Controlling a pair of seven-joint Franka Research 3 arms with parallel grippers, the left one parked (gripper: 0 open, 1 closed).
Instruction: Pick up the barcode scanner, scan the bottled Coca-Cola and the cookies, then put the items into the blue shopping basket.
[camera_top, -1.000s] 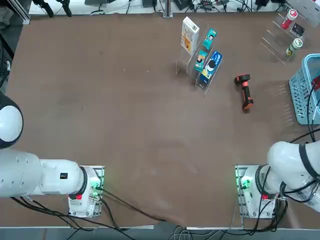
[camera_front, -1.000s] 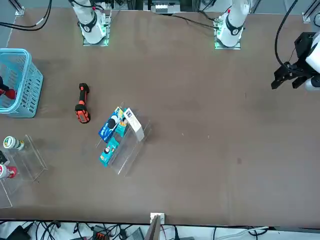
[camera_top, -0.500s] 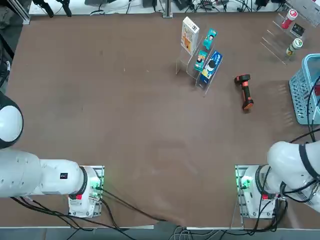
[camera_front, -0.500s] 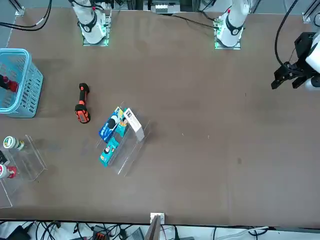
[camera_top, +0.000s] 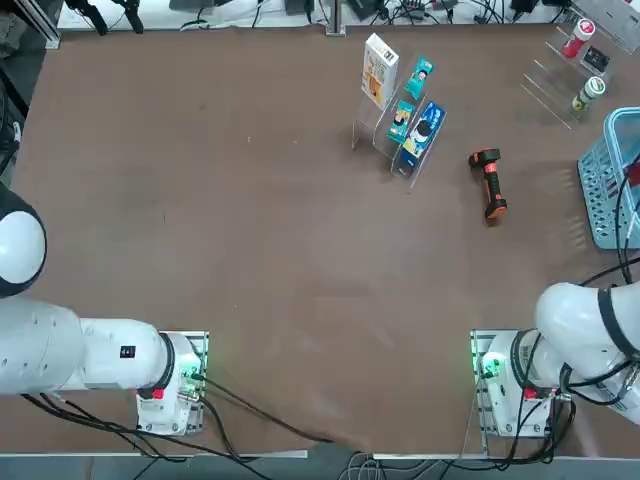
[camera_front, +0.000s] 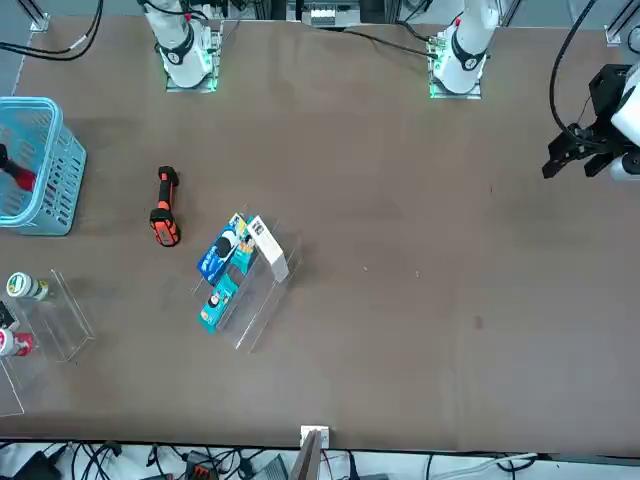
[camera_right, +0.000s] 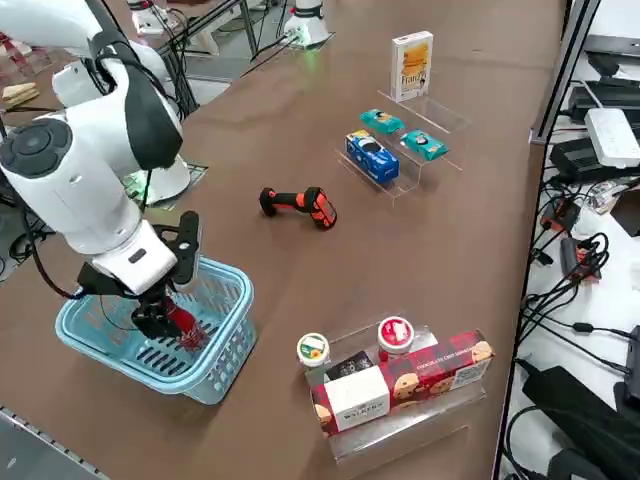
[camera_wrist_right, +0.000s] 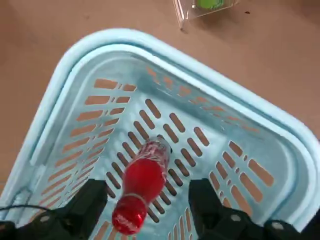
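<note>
The right pincer (camera_wrist_right: 145, 200) hangs inside the blue shopping basket (camera_wrist_right: 60, 75), its two fingers (camera_wrist_right: 92, 197) spread wide and gripping nothing. Between them, clear of both, the bottled Coca-Cola (camera_wrist_right: 142, 182) lies slanted on the slotted basket floor, its red cap toward the wrist camera. From the right side, the pincer (camera_right: 165, 305) reaches down into the basket (camera_right: 215, 355) with the bottle's red label (camera_right: 185, 325) showing just beside it. The basket sits at the robot's right edge of the surface (camera_top: 250, 250), cut off by the frame in the overhead view (camera_top: 605, 180). The barcode scanner (camera_top: 489, 183) lies on its side on the surface, between the basket and a clear tiered stand (camera_top: 385, 135). The cookies (camera_top: 379, 69) stand upright at the far end of that stand, with two small teal packets (camera_top: 418, 76) and a blue packet (camera_top: 423, 130) in the nearer tiers. A second clear stand (camera_right: 400, 400) near the basket holds other goods.
</note>
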